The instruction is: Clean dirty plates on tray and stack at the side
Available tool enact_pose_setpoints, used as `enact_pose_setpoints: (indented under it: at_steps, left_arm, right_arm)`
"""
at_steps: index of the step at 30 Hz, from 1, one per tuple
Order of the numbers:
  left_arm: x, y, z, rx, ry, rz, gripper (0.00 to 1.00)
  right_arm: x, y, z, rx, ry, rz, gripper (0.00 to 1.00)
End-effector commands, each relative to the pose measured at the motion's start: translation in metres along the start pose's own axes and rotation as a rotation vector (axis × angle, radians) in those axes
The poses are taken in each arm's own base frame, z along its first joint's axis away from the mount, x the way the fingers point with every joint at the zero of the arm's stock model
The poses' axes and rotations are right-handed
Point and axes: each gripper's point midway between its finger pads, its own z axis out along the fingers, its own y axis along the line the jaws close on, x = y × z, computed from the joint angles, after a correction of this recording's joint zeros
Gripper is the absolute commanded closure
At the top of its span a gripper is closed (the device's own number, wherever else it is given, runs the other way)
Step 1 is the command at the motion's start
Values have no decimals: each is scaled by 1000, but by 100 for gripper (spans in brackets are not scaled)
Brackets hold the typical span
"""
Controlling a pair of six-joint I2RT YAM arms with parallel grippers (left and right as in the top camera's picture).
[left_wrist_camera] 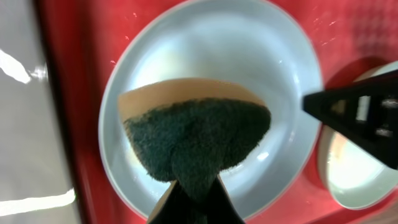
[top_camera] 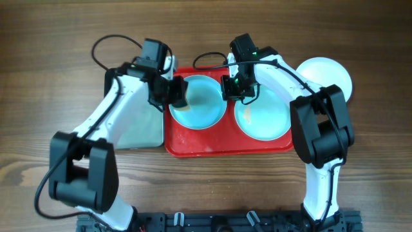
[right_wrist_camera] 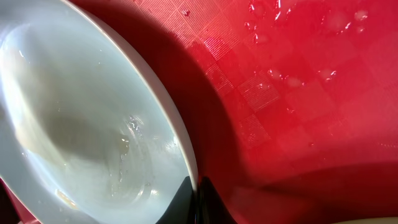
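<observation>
The red tray holds two pale turquoise plates side by side. My left gripper is shut on a green-and-tan sponge and holds it over the left plate, which fills the left wrist view. My right gripper is shut on that plate's right rim, seen between its fingers in the right wrist view. The plate's wet inside shows smears. The right plate lies flat beside it. The white plate sits on the table, off the tray's right end.
A smaller tray with a grey inside lies against the red tray's left side. Water drops lie on the red tray floor. Cables loop behind both arms at the far edge.
</observation>
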Motion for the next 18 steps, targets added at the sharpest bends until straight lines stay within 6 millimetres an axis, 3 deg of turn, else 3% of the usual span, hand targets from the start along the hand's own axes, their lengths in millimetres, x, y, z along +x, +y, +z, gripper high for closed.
enact_pose_setpoints:
  at_steps: [1, 5, 9, 14, 18]
  left_arm:
    - [9, 15, 26, -61, 23, 2, 96]
    - [11, 36, 42, -157, 39, -36, 96]
    - [22, 36, 62, -158, 92, -31, 96]
    - [41, -7, 86, 16, 176, 9, 96]
    - [44, -33, 93, 62, 160, 35, 96]
  right_arm:
    - [3, 5, 3, -16, 10, 1, 96]
    - [3, 4, 3, -16, 12, 2, 96]
    - [3, 4, 3, -16, 12, 1, 96]
    - [3, 4, 3, -16, 12, 2, 96]
    - [3, 4, 3, -16, 12, 2, 96]
